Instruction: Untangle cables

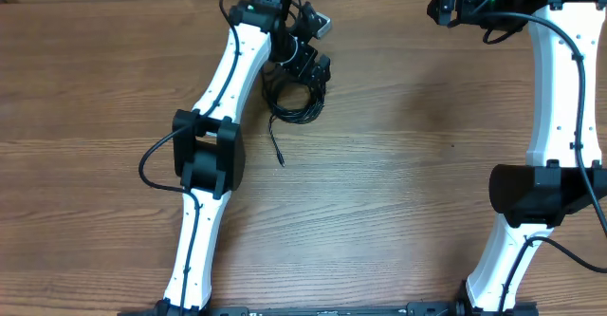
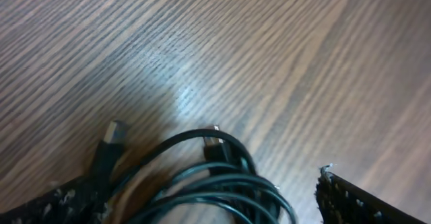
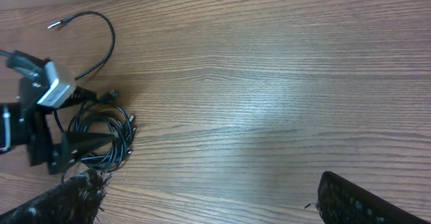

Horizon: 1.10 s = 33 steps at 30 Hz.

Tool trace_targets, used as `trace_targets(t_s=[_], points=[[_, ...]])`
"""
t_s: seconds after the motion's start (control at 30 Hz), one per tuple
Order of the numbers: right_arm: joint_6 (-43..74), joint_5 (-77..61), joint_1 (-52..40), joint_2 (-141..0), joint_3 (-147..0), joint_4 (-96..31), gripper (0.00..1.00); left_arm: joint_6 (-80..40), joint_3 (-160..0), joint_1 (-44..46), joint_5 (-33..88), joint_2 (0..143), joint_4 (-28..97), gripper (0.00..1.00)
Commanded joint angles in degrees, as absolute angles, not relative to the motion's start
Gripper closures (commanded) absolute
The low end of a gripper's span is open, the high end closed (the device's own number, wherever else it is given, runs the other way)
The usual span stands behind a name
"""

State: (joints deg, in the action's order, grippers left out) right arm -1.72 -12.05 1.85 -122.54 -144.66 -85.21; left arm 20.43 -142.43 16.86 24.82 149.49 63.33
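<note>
pincer on the left arm (image 2: 207, 183) first: its two dark fingers stand spread wide and pinch nothing. directly between and beneath them lie the thin black cables with small metal plugs (image 2: 222, 190), coiled in a loose bundle on the brown wood-grain worktop (image 1: 398, 164). one strand (image 1: 276, 140) trails out of the coil away from the pincer, toward the arm's base, and ends in a silver tip. judging by the slack loops, the cords are light, limp and a little springy. a pinch on one outer loop or close behind a plug should hold better than a grab at the whole bundle, which would likely drag along. right pincer (image 3: 209, 190) is spread too, empty, well apart to the side. how the loops cross inside the coil cannot be made out, and the left wrist view cuts off the coil's near half.
</note>
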Motion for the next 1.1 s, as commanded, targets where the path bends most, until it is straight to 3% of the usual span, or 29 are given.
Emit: trace_targets(t_s=[0.0, 0.23, 0.37, 0.73, 0.77, 0.8, 0.83, 1.07], points=[[-2.04, -12.56, 1.96, -122.67, -144.81, -85.19, 0.0, 22.33, -142.58, 16.53, 21.96, 151.85, 62.3, 0.03], [-2.04, -12.56, 1.89, -122.67, -144.81, -84.58, 0.0, 22.31, -142.58, 16.53, 17.54, 152.0, 59.53, 0.01], [-2.04, -12.56, 1.89, -122.67, -144.81, -84.53, 0.0, 21.8, -142.58, 16.56, 17.69, 152.24, 58.94, 0.16], [-2.04, -12.53, 1.89, -122.67, -144.81, -84.53, 0.0, 20.95, -142.47, 16.53, 17.54, 155.15, 59.4, 0.19], [-2.04, -12.56, 1.89, -122.67, -144.81, -84.53, 0.0, 20.95, -142.47, 16.56, 17.52, 155.41, 59.42, 0.24], [-2.04, -12.56, 1.89, -122.67, -144.81, -84.53, 0.0, 20.97, -142.47, 16.56, 17.47, 155.7, 59.37, 0.44], [-2.04, -12.53, 1.89, -122.67, -144.81, -84.53, 0.0, 20.73, -142.47, 16.53, 17.39, 155.92, 59.33, 0.96], [-2.0, -12.56, 1.89, -122.67, -144.81, -83.7, 0.0, 8.64, -150.04, 15.75, 8.4, 154.87, 61.8, 0.96]])
